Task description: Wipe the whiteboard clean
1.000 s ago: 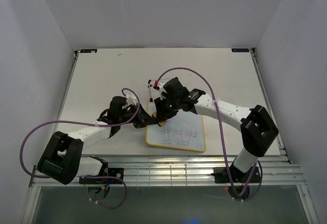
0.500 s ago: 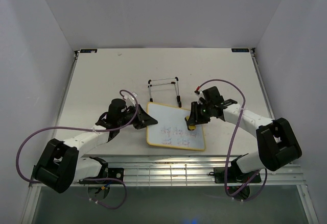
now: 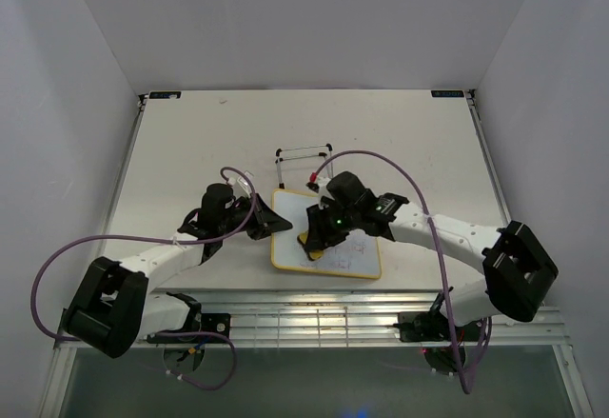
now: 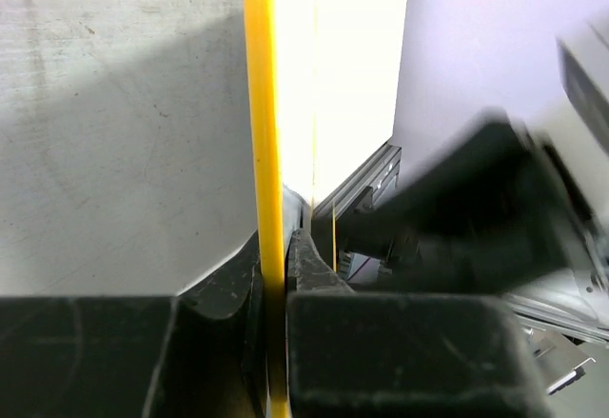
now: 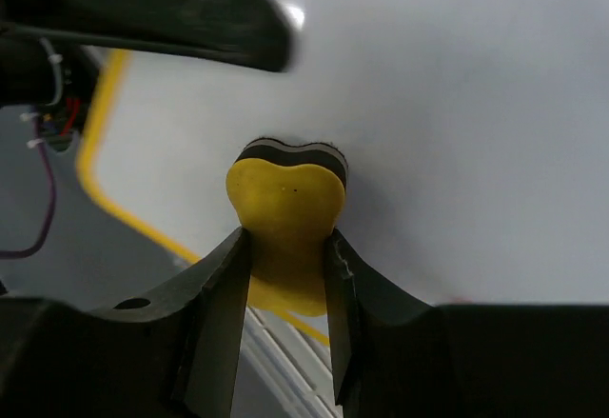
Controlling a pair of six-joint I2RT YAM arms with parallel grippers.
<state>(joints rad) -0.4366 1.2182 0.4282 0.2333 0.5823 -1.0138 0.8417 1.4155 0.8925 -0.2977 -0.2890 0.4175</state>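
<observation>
whiteboard [image 3: 344, 258]: held up over the table [image 3: 190, 142], toward its near edge and between the two arms; showing a thin yellow frame with rounded corners.
markings [image 3: 354, 245]: showing faintly on the right half of the whiteboard, too small for reading.
left gripper [image 3: 279, 223]: reaching in from the left side; clamping the whiteboard's left edge, with the jaws closed tight on it; in the left wrist view, pinching the yellow frame from both sides between black fingers [image 4: 319, 280].
right gripper [image 5: 287, 247]: hanging over the left part of the whiteboard; squeezing a small yellow eraser [image 5: 285, 204] between its fingers, jaws closed on its sides.
eraser: pressing its dark underside against the white surface, close to the yellow frame on the left; sticking out past the fingertips in the right wrist view.
wire stand [image 3: 304, 149]: standing upright just behind the whiteboard's far edge; touching it or not, not being clear from above; keeping apart from both grippers.
</observation>
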